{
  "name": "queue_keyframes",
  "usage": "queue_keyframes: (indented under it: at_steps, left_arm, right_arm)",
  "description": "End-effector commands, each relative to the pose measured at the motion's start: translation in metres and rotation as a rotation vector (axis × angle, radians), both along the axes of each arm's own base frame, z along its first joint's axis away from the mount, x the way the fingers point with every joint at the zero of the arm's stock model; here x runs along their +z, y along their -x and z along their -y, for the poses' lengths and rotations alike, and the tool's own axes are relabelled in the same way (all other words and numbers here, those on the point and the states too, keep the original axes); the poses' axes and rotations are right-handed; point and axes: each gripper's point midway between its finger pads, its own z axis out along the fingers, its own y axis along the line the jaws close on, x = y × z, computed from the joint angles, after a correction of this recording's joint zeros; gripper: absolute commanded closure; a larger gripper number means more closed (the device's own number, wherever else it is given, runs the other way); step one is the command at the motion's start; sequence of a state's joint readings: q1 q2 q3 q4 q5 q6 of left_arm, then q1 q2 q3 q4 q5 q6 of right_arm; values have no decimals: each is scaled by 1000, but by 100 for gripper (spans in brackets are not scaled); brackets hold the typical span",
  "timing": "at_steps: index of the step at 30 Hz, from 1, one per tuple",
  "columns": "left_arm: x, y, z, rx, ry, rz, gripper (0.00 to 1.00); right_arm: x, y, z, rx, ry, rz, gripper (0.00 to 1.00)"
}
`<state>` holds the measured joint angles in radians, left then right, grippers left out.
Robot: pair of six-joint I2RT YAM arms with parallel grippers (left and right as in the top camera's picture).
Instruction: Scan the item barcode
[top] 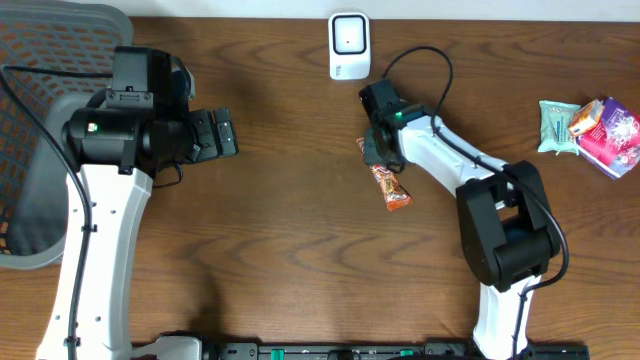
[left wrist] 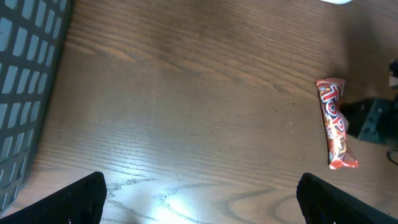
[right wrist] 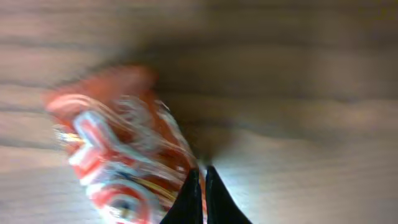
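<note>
Candy bar lies flat on the bench, about mid-bench, well apart from the white scanner at the far edge. My right jaws are down at the bar's far end, pressed together. The wrist view is blurred, so I can't tell whether a bit of wrapper edge is caught between the tips or they just sit beside it. My left jaws are spread wide, hanging over bare wood near the grey basket, holding nothing.

Handling, my guess:
- The bar is light, with a thin glossy wrapper, so it's probably slippery.
- The bar inside is stiffish but could snap or squash under a hard squeeze.
- The crimped end flaps are floppy. A pinch there would let the bar dangle and swing.
- The better hold is across the narrow width near the middle, or just inside one end, which leaves most of the printed faces uncovered.
- No barcode is visible in any view. It's likely on the underside, so the bar may need turning over.

Orientation: the long axis runs near-to-far across the bench, slanted a little. The far end is under my right jaws and aims roughly toward the scanner side. The near end is tilted off to my right. The logo face is up.

The snack packs far to my right are untouched.
</note>
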<state>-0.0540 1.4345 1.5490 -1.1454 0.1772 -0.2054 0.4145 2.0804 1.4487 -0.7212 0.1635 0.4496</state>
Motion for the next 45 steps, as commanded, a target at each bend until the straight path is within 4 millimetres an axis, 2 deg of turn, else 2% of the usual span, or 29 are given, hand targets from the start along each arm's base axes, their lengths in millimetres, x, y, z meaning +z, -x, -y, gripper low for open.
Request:
queue_keyframes:
  at_steps: [1,5,8,10,13,18,25,28,30,32,35,39,41,45]
  left_arm:
    - [0,-1,-2,4,-7,0,2]
    - [0,-1,-2,4,-7,0,2]
    - [0,-1,-2,4,-7,0,2]
    - [0,-1,-2,4,-7,0,2]
    - [0,-1,-2,4,-7,0,2]
    - [0,-1,-2,4,-7,0,2]
    - [0,-1,-2,4,-7,0,2]
    - [0,-1,-2,4,-7,0,2]
    - [0,-1,-2,4,-7,0,2]
    - [0,-1,-2,4,-7,0,2]
    - [0,-1,-2,4,-7,0,2]
    - [0,-1,-2,4,-7,0,2]
    - [0,-1,-2,4,-7,0,2]
    - [0,-1,-2,4,-7,0,2]
  right_arm:
    - [39,-22,11,19,51,53,97]
    - [74,-13,5,49,27,-18,96]
    - [82,8,-9,117,-42,-117,90]
    - [80,29,-14,162,-72,-205,91]
    - [70,56,-8,164,-45,-315,98]
    - [41,76,-5,171,-22,-374,99]
    - [-9,77,-3,129,-41,-318,99]
    - [-18,77,8,87,8,-298,99]
    - [-14,76,10,79,21,-297,98]
    - [-4,71,11,78,33,-285,89]
    - [22,59,10,76,52,-260,81]
    - [56,41,-3,87,27,-207,59]
    - [64,35,-10,99,17,-181,50]
    - [62,36,-25,157,17,-163,48]
